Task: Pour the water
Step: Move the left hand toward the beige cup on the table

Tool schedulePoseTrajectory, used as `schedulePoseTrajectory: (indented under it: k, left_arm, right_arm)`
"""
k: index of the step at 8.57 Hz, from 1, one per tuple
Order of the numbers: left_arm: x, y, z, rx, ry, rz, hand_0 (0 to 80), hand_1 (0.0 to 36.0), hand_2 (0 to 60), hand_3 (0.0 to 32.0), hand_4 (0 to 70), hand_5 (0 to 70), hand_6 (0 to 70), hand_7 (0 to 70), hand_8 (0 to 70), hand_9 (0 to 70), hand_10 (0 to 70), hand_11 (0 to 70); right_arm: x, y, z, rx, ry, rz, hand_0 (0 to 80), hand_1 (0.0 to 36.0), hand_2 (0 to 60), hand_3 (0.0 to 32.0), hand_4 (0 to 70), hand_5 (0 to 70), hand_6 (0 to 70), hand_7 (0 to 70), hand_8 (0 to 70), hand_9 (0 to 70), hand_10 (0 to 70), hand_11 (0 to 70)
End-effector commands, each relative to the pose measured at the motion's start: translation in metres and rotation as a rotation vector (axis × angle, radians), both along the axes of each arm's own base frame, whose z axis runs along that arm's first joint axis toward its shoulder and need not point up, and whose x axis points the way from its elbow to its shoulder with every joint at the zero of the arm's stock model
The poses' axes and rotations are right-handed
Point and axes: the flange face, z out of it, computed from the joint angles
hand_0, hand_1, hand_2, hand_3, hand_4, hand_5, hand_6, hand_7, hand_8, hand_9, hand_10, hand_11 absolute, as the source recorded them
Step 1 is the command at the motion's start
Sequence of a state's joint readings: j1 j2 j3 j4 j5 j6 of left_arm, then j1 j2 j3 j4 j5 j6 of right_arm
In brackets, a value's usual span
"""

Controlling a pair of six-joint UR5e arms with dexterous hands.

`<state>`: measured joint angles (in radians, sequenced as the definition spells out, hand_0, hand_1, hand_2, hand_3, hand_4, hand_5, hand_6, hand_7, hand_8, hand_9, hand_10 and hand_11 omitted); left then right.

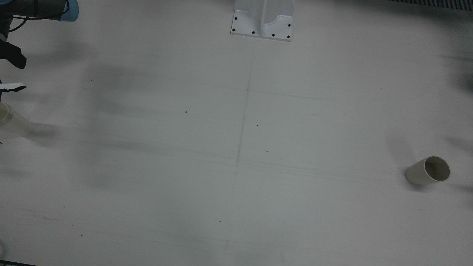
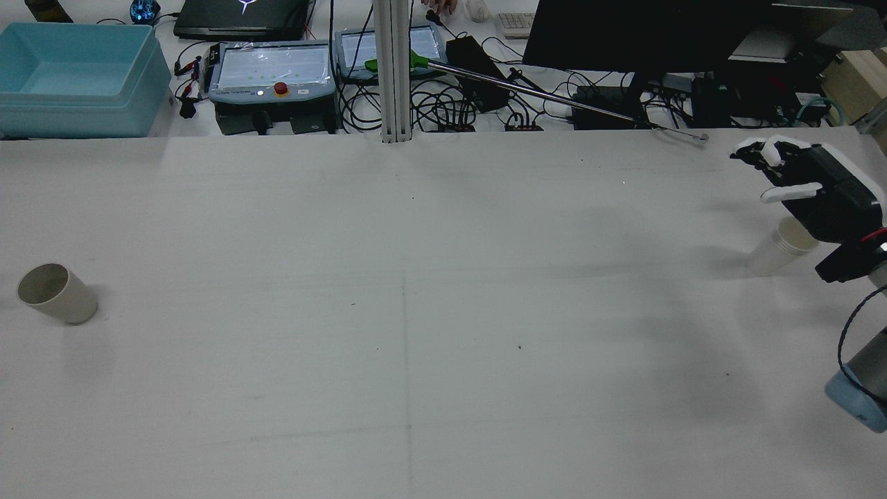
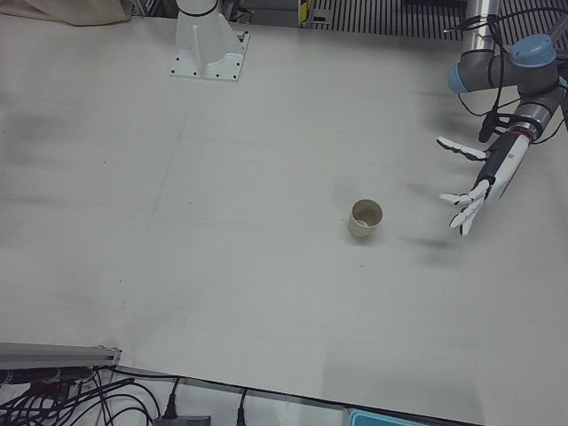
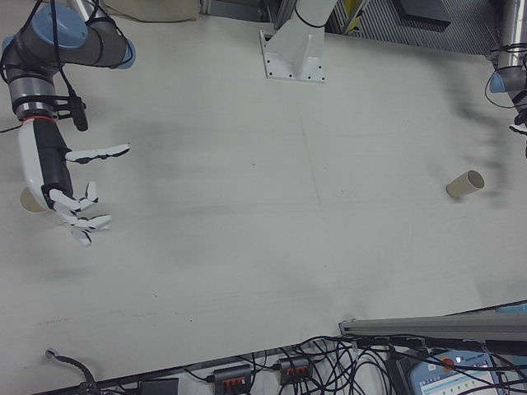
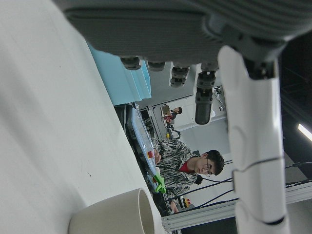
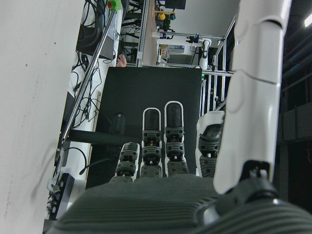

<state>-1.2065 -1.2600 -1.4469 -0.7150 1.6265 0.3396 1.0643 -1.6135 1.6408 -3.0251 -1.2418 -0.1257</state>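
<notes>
Hovering with its white-and-black fingers spread wide and holding nothing, the right hand [image 4: 70, 193] is sitting over the far right edge of the white table [image 2: 416, 312]. Just beside it, partly tucked behind the palm in the rear view, is the translucent plastic cup [image 2: 779, 246], which looks like a couple of cups nested together. I'm guessing that's the one with the water, though I can't actually see any liquid.

The left hand [image 3: 475, 191] is doing the same thing on the other side: fingers fanned out, empty, hanging above the table near the beige paper cup [image 3: 365, 218] but not touching it. That cup is standing upright with its mouth open.

Here's what's worrying me. The plastic cup is thin and stacked, so if the right hand is closing too hard it's probably crushing the wall and sloshing water out, and if it's only catching the outer cup the inner one could be slipping. It's also sitting close to the right hand, so a clumsy approach might knock it over. And the two cups are well apart, so there's a long carry before any pouring.
</notes>
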Motion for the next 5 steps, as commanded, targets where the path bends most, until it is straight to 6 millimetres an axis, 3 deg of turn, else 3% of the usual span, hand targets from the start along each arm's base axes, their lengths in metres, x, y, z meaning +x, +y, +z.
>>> schedulePoseTrajectory:
  k: [1, 2, 3, 4, 5]
  left_arm:
    - [0.006, -0.002, -0.002, 0.005, -0.006, 0.005, 66.4, 17.5, 0.0, 0.0, 19.1, 34.5, 7.1, 10.4, 1.9, 1.2, 1.0, 3.9]
    - [0.006, -0.003, -0.003, 0.01, -0.006, 0.002, 67.1, 17.8, 0.0, 0.0, 19.4, 34.8, 7.3, 10.8, 2.1, 1.5, 1.1, 4.0]
    - [0.007, -0.006, -0.005, 0.012, -0.007, -0.002, 65.9, 17.0, 0.0, 0.0, 19.4, 35.1, 7.7, 11.6, 2.8, 2.6, 1.6, 4.8]
    - [0.013, -0.016, -0.01, 0.033, -0.027, -0.007, 65.7, 16.7, 0.0, 0.0, 19.2, 34.8, 7.8, 11.7, 3.0, 2.8, 1.5, 4.7]
    - [0.033, -0.032, -0.018, 0.037, -0.031, 0.018, 69.2, 18.1, 0.0, 0.0, 17.4, 34.1, 7.5, 11.7, 2.7, 2.5, 1.3, 4.6]
  right_arm:
    - [0.094, 0.068, 0.063, -0.068, 0.003, 0.097, 63.1, 16.7, 0.0, 0.0, 26.8, 65.7, 28.5, 39.7, 25.2, 32.6, 10.2, 16.8]
    - [0.108, 0.089, 0.085, -0.078, 0.009, 0.113, 62.8, 16.9, 0.0, 0.0, 25.2, 64.1, 28.6, 40.1, 26.3, 34.3, 13.2, 21.2]
    - [0.112, 0.091, 0.089, -0.083, 0.009, 0.121, 63.2, 17.4, 1.3, 0.0, 28.2, 65.5, 33.1, 44.9, 31.3, 41.0, 17.8, 27.8]
    - [0.11, 0.09, 0.087, -0.08, 0.01, 0.118, 63.9, 16.6, 7.7, 0.0, 42.5, 70.0, 51.4, 59.4, 48.1, 61.7, 30.4, 45.0]
    - [0.107, 0.085, 0.084, -0.073, 0.009, 0.114, 62.7, 13.2, 10.0, 0.0, 53.7, 70.0, 69.2, 70.0, 66.6, 70.0, 48.4, 69.1]
